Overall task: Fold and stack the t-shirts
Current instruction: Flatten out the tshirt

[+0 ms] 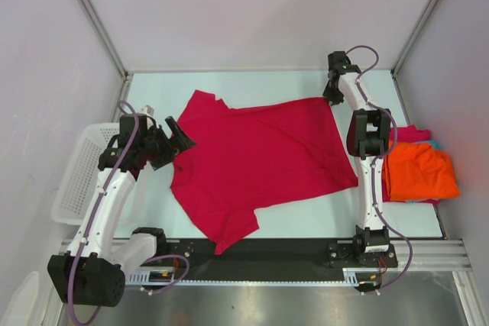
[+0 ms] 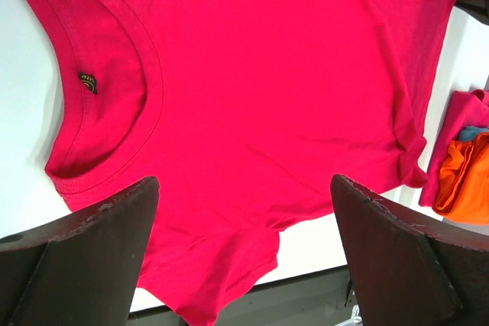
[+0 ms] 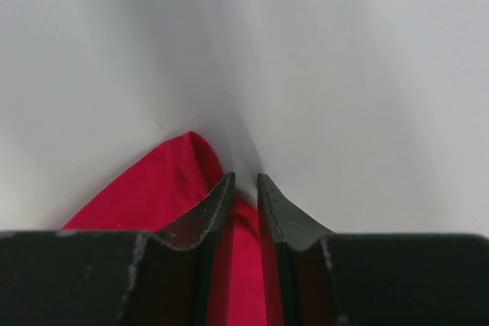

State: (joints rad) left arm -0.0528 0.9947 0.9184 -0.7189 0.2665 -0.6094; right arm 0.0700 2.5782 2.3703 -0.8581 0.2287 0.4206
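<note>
Progress: we are spreading the crimson t-shirt flat, not yet folding it, left gripper hanging wide open by its collar, right gripper narrow at a corner, grip unclear, finished stack waiting right.

Bright, even, soft-shadowed light; right end effector blurred up close

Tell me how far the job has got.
Done: a folded orange shirt lies atop magenta and teal at right. In hand: the crimson shirt lies spread flat, unfolded; right tool at its far corner, jaws barely apart around cloth; left tool open by the collar. Left: fold it, stack it.
</note>
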